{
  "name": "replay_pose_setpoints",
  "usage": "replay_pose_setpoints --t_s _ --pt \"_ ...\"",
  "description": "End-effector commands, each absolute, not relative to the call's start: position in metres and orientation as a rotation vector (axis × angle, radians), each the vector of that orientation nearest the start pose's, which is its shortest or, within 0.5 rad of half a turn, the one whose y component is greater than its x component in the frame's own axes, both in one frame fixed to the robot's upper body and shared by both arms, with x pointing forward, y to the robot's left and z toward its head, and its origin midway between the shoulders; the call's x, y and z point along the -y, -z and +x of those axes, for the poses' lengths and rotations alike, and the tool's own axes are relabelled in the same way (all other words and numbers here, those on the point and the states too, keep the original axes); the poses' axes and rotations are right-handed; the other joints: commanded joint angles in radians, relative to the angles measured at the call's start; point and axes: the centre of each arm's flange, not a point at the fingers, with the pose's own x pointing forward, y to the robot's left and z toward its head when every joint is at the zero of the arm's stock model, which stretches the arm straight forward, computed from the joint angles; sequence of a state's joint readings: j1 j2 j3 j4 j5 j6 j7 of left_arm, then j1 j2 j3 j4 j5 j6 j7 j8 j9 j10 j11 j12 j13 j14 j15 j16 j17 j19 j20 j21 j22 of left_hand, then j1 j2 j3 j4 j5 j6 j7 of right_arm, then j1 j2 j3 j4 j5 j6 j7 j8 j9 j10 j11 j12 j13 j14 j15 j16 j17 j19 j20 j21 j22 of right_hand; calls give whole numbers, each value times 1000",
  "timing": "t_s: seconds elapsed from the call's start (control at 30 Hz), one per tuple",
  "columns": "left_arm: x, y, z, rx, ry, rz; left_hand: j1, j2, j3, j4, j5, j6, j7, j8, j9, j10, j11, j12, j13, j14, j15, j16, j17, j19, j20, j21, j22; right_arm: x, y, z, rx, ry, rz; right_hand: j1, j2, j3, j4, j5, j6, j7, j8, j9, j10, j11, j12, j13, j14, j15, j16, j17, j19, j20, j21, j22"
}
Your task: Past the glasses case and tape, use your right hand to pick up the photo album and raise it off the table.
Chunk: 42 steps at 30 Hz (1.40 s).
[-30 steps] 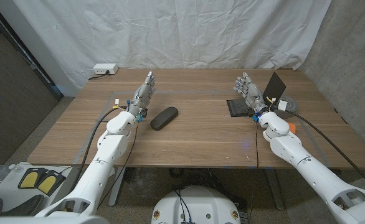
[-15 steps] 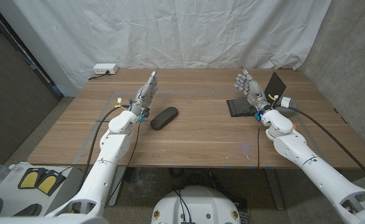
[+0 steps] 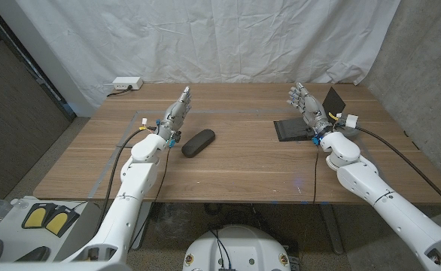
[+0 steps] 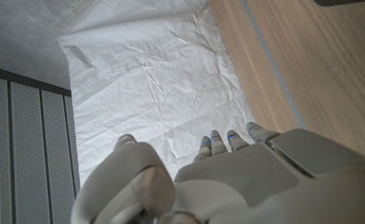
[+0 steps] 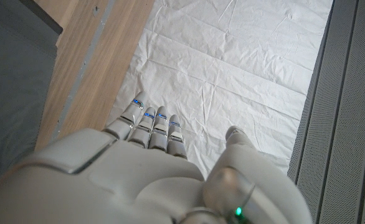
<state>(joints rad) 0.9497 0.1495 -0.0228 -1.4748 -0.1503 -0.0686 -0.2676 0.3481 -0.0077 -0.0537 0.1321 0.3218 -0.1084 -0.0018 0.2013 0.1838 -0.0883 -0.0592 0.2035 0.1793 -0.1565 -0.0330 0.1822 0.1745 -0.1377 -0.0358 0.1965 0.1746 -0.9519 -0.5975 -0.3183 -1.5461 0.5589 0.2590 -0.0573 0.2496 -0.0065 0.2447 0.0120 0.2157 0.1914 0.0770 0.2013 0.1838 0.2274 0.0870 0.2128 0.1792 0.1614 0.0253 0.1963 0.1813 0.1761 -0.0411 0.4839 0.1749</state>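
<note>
1. Head view is showing the right hand [image 3: 308,110] hovering over the right part of the wooden table [image 3: 235,162], fingers apart and reaching up toward the far edge, holding nothing.
2. The photo album [image 3: 290,129] is lying on the table just beside the right hand, toward the table's middle; it is showing as a dark flat rectangle, and the hand is not gripping it.
3. A second dark panel [image 3: 333,100] is standing tilted just behind the right hand, toward the far right corner; whether it is part of the album cannot be told.
4. The glasses case [image 3: 198,142], dark and oval, is resting on the left half of the table, well apart from the album.
5. The left hand [image 3: 175,114] is standing near the glasses case, on its far-left side, fingers straight and together, pointing toward the white backdrop cloth [image 3: 228,38]; it is holding nothing.
6. A white power strip [image 3: 127,83] is sitting at the far left corner of the table.
7. Right wrist view is showing the right hand's [image 5: 151,174] back with its fingers [image 5: 146,121] spread against the white cloth [image 5: 232,68], a strip of wood and a dark surface alongside.
8. Left wrist view is showing the left hand [image 4: 232,180] from behind, its fingertips [image 4: 218,139] extended and nothing between them.
</note>
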Motion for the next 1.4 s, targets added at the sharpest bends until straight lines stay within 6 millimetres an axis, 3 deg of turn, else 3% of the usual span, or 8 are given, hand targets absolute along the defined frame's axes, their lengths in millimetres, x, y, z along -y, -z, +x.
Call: replay_pose_setpoints --t_s 0.03,0.83,1.4 --pt "-261 20 635 604 244 56 9 9 -2 -7 8 27 -7 11 3 18 -9 9 4 20 -12 11 3 20 -107 9 3 289 -1 595 686 -194 -86 13 1 0 -8 0 13 2 4 5 12 -3 4 5 10 4 4 4 12 -15 -3 1" --pt "-267 12 643 605 250 60 17 15 -5 -12 11 34 -10 8 3 22 -10 7 4 23 -12 7 3 19 -100 6 3 291 -21 587 725 -166 -112 23 10 4 -16 -8 40 4 10 6 35 4 11 6 27 4 7 5 24 -11 -13 3" --pt "-271 11 645 612 269 64 21 19 -6 -14 12 34 -10 6 3 20 -11 4 4 21 -9 4 3 14 -92 4 3 293 -30 566 755 -119 -142 28 21 8 -18 -12 36 4 6 6 37 0 10 6 32 4 7 7 30 -8 -17 3"
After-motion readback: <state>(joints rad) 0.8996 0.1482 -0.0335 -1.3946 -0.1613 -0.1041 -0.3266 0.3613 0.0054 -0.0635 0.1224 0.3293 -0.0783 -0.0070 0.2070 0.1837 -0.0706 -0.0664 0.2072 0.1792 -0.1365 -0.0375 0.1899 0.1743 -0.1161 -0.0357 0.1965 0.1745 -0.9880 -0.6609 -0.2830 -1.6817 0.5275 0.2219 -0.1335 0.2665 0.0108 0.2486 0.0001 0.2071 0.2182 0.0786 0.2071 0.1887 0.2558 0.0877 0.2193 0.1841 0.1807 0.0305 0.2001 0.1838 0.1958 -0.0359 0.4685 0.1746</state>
